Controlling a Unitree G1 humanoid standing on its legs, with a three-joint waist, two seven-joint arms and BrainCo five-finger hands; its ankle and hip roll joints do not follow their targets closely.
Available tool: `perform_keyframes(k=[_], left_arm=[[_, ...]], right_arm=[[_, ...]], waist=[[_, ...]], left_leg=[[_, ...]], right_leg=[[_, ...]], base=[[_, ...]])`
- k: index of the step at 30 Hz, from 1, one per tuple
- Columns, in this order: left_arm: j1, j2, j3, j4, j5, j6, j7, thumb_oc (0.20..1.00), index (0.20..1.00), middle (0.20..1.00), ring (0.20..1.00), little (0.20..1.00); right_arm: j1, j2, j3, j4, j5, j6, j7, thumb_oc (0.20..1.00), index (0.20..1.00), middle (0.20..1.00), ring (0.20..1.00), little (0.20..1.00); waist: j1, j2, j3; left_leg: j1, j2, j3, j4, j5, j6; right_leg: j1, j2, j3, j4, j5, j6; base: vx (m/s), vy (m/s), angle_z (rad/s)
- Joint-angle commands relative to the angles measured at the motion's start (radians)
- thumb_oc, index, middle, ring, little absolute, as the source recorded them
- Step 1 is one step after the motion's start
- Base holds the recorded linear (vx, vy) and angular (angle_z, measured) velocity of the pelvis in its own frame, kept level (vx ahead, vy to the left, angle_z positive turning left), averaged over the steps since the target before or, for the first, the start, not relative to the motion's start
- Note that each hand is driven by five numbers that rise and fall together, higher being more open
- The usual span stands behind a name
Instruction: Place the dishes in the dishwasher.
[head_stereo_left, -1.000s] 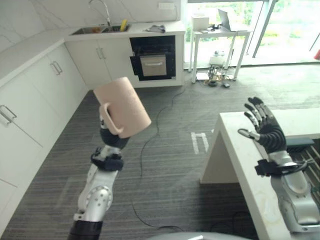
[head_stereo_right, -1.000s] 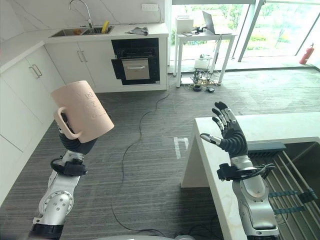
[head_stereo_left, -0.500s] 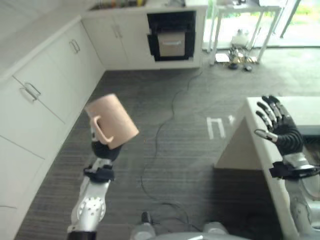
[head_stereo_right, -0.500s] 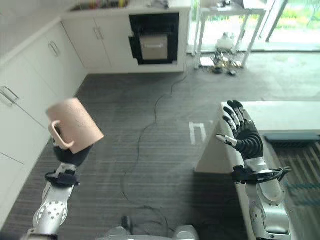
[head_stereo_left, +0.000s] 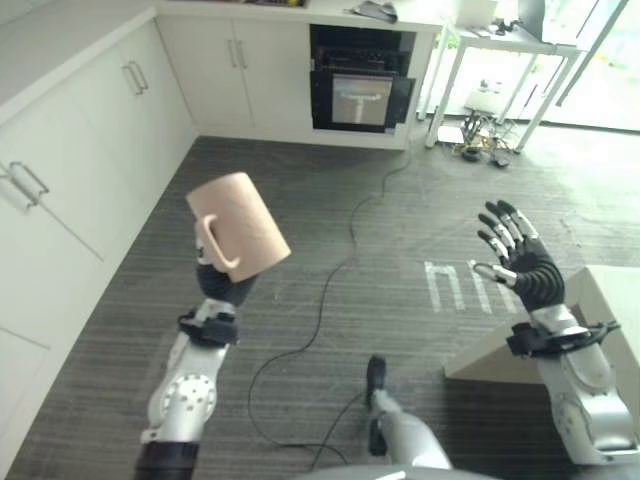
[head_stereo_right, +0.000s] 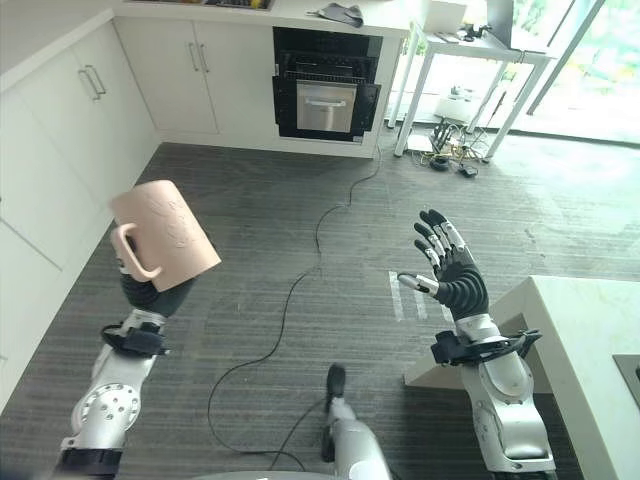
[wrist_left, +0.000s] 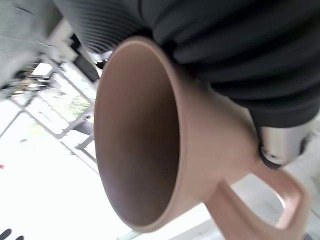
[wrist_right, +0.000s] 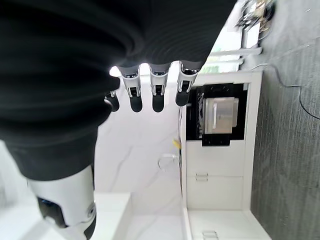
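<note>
Fingers of the left hand (head_stereo_left: 222, 285) are hidden behind the pink mug (head_stereo_left: 238, 226), so their grip cannot be told; the mug rides tilted above that hand, handle toward the white cabinets (head_stereo_left: 90, 150), over open grey floor (head_stereo_left: 330, 230). Beyond the mug, the open dishwasher (head_stereo_left: 362, 95) sits in the far cabinet run. Right of the mug, the right hand (head_stereo_left: 522, 265) hangs with fingers spread, empty, near the white counter's corner (head_stereo_left: 600, 300).

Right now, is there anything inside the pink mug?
Nothing: the left wrist view looks into the pink mug, which is bare inside. The left hand holding it is mostly covered by the mug.
</note>
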Motion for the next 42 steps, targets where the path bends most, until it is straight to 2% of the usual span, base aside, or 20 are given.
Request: perform_keyframes(k=[1, 3, 4, 7, 9, 10, 11, 12, 15, 16, 18, 21, 26, 33, 35, 37, 39, 40, 41, 42], left_arm=[[-0.024, 0.049, 0.047, -0.189, -0.083, -0.049, -0.054, 0.2, 0.2, 0.2, 0.2, 0.2], [-0.029, 0.045, 0.048, -0.187, -0.094, -0.048, -0.051, 0.2, 0.2, 0.2, 0.2, 0.2], [-0.032, 0.037, 0.049, -0.182, -0.104, -0.043, -0.052, 0.2, 0.2, 0.2, 0.2, 0.2], [-0.018, 0.026, 0.047, -0.196, -0.105, -0.035, -0.058, 0.2, 0.2, 0.2, 0.2, 0.2], [-0.002, 0.021, 0.048, -0.201, -0.105, -0.039, -0.061, 0.2, 0.2, 0.2, 0.2, 0.2], [0.022, 0.015, 0.057, -0.201, -0.114, -0.042, -0.081, 0.2, 0.2, 0.2, 0.2, 0.2], [0.04, 0.008, 0.06, -0.201, -0.109, -0.045, -0.1, 0.2, 0.2, 0.2, 0.2, 0.2], [0.044, -0.001, 0.054, -0.205, -0.098, -0.04, -0.111, 0.2, 0.2, 0.2, 0.2, 0.2], [0.052, 0.015, 0.053, -0.212, -0.112, -0.059, -0.111, 0.2, 0.2, 0.2, 0.2, 0.2], [0.049, 0.012, 0.05, -0.205, -0.13, -0.069, -0.109, 0.2, 0.2, 0.2, 0.2, 0.2], [0.055, 0.004, 0.045, -0.2, -0.14, -0.088, -0.109, 0.2, 0.2, 0.2, 0.2, 0.2], [0.085, -0.01, 0.056, -0.177, -0.138, -0.093, -0.16, 0.2, 0.2, 0.2, 0.2, 0.2], [0.079, -0.011, 0.073, -0.178, -0.153, -0.113, -0.153, 0.2, 0.2, 0.2, 0.2, 0.2], [0.001, 0.007, 0.07, -0.183, -0.129, -0.059, -0.12, 0.2, 0.2, 0.2, 0.2, 0.2], [0.001, 0.001, 0.088, -0.197, -0.108, -0.015, -0.116, 0.2, 0.2, 0.2, 0.2, 0.2], [0.0, -0.001, 0.084, -0.202, -0.101, -0.003, -0.113, 0.2, 0.2, 0.2, 0.2, 0.2], [0.0, -0.005, 0.078, -0.207, -0.087, 0.001, -0.11, 0.2, 0.2, 0.2, 0.2, 0.2], [-0.011, -0.005, 0.07, -0.214, -0.083, -0.006, -0.082, 0.2, 0.2, 0.2, 0.2, 0.2], [-0.018, 0.003, 0.068, -0.211, -0.094, -0.007, -0.077, 0.2, 0.2, 0.2, 0.2, 0.2], [-0.021, 0.006, 0.067, -0.21, -0.097, -0.008, -0.075, 0.2, 0.2, 0.2, 0.2, 0.2]], right_arm=[[-0.064, -0.043, -0.032, -0.07, 0.03, -0.06, -0.009, 1.0, 1.0, 1.0, 1.0, 1.0], [-0.07, -0.042, -0.031, -0.067, 0.025, -0.056, -0.007, 1.0, 1.0, 1.0, 1.0, 1.0], [-0.072, -0.044, -0.031, -0.064, 0.013, -0.054, -0.009, 1.0, 1.0, 1.0, 1.0, 1.0], [-0.063, -0.051, -0.044, -0.068, 0.019, -0.053, 0.001, 1.0, 1.0, 1.0, 1.0, 1.0], [-0.047, -0.059, -0.055, -0.072, 0.031, -0.052, 0.02, 1.0, 1.0, 1.0, 1.0, 1.0], [-0.028, -0.066, -0.061, -0.069, 0.034, -0.056, 0.044, 1.0, 1.0, 1.0, 1.0, 1.0], [-0.02, -0.067, -0.064, -0.063, 0.032, -0.061, 0.058, 1.0, 1.0, 1.0, 1.0, 1.0], [-0.035, -0.066, -0.066, -0.05, 0.024, -0.056, 0.047, 1.0, 1.0, 1.0, 1.0, 1.0], [-0.048, -0.064, -0.059, -0.042, 0.017, -0.053, 0.058, 1.0, 1.0, 1.0, 1.0, 1.0], [-0.048, -0.062, -0.053, -0.037, 0.004, -0.051, 0.065, 1.0, 1.0, 1.0, 1.0, 1.0], [-0.049, -0.077, -0.054, -0.035, -0.004, -0.049, 0.079, 1.0, 1.0, 1.0, 1.0, 1.0], [-0.043, -0.098, -0.082, -0.027, 0.022, -0.054, 0.103, 1.0, 1.0, 1.0, 1.0, 1.0], [-0.016, -0.097, -0.104, -0.038, 0.023, -0.054, 0.15, 1.0, 1.0, 1.0, 1.0, 1.0], [-0.052, -0.07, -0.104, -0.043, -0.021, -0.024, 0.056, 1.0, 1.0, 1.0, 1.0, 1.0], [-0.044, -0.031, -0.093, -0.067, -0.064, -0.002, 0.036, 1.0, 1.0, 1.0, 1.0, 1.0], [-0.032, -0.014, -0.086, -0.071, -0.085, -0.003, 0.035, 1.0, 1.0, 1.0, 1.0, 1.0], [-0.015, -0.005, -0.076, -0.071, -0.092, -0.013, 0.036, 1.0, 1.0, 1.0, 1.0, 1.0], [-0.027, -0.014, -0.06, -0.056, -0.094, -0.008, 0.033, 1.0, 1.0, 1.0, 1.0, 1.0], [-0.032, -0.025, -0.062, -0.053, -0.087, -0.004, 0.028, 1.0, 1.0, 1.0, 1.0, 1.0], [-0.033, -0.028, -0.063, -0.052, -0.084, -0.003, 0.026, 1.0, 1.0, 1.0, 1.0, 1.0]], waist=[[-0.003, 0.015, 0.001], [-0.011, 0.016, -0.011], [-0.025, 0.02, -0.03], [-0.035, 0.034, -0.05], [-0.032, 0.03, -0.055], [-0.026, 0.018, -0.051], [-0.021, 0.009, -0.039], [0.002, -0.002, -0.005], [0.008, 0.015, 0.014], [0.017, 0.035, 0.019], [0.036, 0.052, 0.029], [0.036, 0.051, 0.035], [0.028, 0.052, 0.024], [0.093, 0.004, -0.023], [0.12, -0.016, -0.039], [0.124, -0.012, -0.038], [0.122, 0.001, -0.03], [0.109, 0.01, -0.013], [0.104, 0.006, -0.007], [0.1, 0.006, -0.004]], left_leg=[[-0.06, 0.006, -0.101, -0.074, 0.086, 0.033], [-0.034, 0.024, -0.081, -0.072, 0.079, 0.022], [-0.002, 0.053, -0.061, -0.048, 0.082, -0.002], [-0.027, 0.124, -0.04, 0.083, 0.213, -0.06], [-0.099, 0.154, -0.048, 0.238, 0.276, -0.08], [-0.181, 0.156, -0.055, 0.424, 0.308, -0.083], [-0.267, 0.16, -0.055, 0.565, 0.317, -0.081], [-0.386, 0.126, -0.058, 0.593, 0.269, -0.046], [-0.357, 0.117, 0.007, 0.34, 0.279, -0.038], [-0.349, 0.116, 0.013, 0.104, 0.32, -0.052], [-0.363, 0.136, -0.017, -0.076, 0.397, -0.079], [-0.402, 0.2, 0.04, -0.076, 0.427, -0.105], [-0.363, 0.214, 0.092, -0.076, 0.393, -0.099], [-0.368, 0.094, 0.055, -0.069, 0.317, -0.021], [-0.335, 0.014, 0.011, -0.07, 0.267, 0.029], [-0.321, -0.001, -0.015, -0.068, 0.255, 0.045], [-0.294, -0.01, -0.037, -0.068, 0.237, 0.059], [-0.26, -0.009, -0.05, -0.076, 0.231, 0.057], [-0.255, -0.014, -0.059, -0.076, 0.231, 0.054], [-0.251, -0.015, -0.064, -0.076, 0.229, 0.053]], right_leg=[[0.247, 0.034, -0.083, -0.017, 0.164, 0.038], [0.267, 0.04, -0.089, -0.017, 0.168, 0.028], [0.286, 0.056, -0.092, -0.017, 0.165, 0.008], [0.317, 0.107, -0.099, -0.017, 0.134, -0.036], [0.348, 0.134, -0.084, -0.017, 0.107, -0.066], [0.384, 0.148, -0.061, -0.017, 0.08, -0.096], [0.41, 0.155, -0.051, -0.017, 0.065, -0.12], [0.452, 0.158, -0.047, -0.017, 0.049, -0.123], [0.48, 0.165, -0.03, -0.017, 0.018, -0.102], [0.502, 0.165, -0.028, -0.017, -0.007, -0.084], [0.547, 0.166, -0.023, -0.017, -0.042, -0.073], [0.599, 0.159, -0.051, -0.017, -0.081, -0.072], [0.636, 0.12, -0.074, -0.017, -0.102, -0.054], [0.691, -0.008, -0.137, 0.051, -0.105, 0.043], [0.628, -0.076, -0.156, 0.233, -0.008, 0.066], [0.574, -0.091, -0.146, 0.369, 0.035, 0.061], [0.49, -0.089, -0.141, 0.527, 0.056, 0.046], [0.39, -0.019, -0.137, 0.53, 0.005, 0.015], [0.383, 0.02, -0.141, 0.479, -0.024, 0.008], [0.388, 0.029, -0.144, 0.463, -0.031, 0.006]], base=[[0.51, -0.568, 0.32], [0.36, -0.384, -0.04], [0.4, -0.416, -0.07], [0.3, -0.376, -0.14], [0.3, -0.442, -0.51], [0.38, -0.532, -0.57], [0.44, -0.509, -0.43], [0.38, -0.281, -0.39], [0.3, 0.06, -0.42], [0.36, 0.236, -1.3], [0.37, 0.237, -0.55], [0.31, 0.214, -0.33], [0.31, 0.322, -0.28], [0.39, 0.429, 0.31], [0.48, 0.638, 0.95], [0.25, 0.36, 0.55], [0.24, 0.304, 0.39], [0.26, 0.213, 0.28], [0.23, 0.13, 0.21], [0.17, -0.013, 0.19]])
